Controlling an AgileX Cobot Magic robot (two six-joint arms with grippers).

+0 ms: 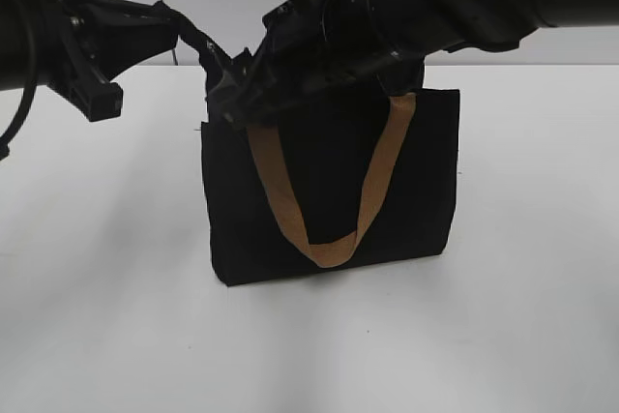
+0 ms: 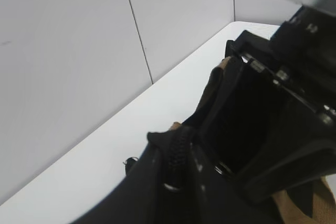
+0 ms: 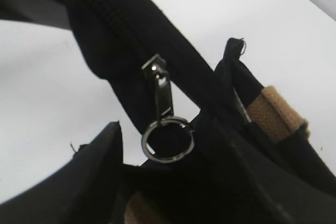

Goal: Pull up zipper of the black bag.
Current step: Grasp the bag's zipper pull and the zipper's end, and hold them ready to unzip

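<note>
Our left gripper [image 1: 208,55] pinches the black bag [image 1: 329,191] at its 10 o'clock corner, keeping the zipper [image 3: 113,19] taut. The right gripper [image 1: 242,103] has not yet closed on the pull [image 3: 164,95]; we should seat it squarely before sliding.

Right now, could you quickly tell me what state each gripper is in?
Left gripper: shut on the black bag's top-edge fabric by the zipper.
Right gripper: over the bag's top; part open.
</note>
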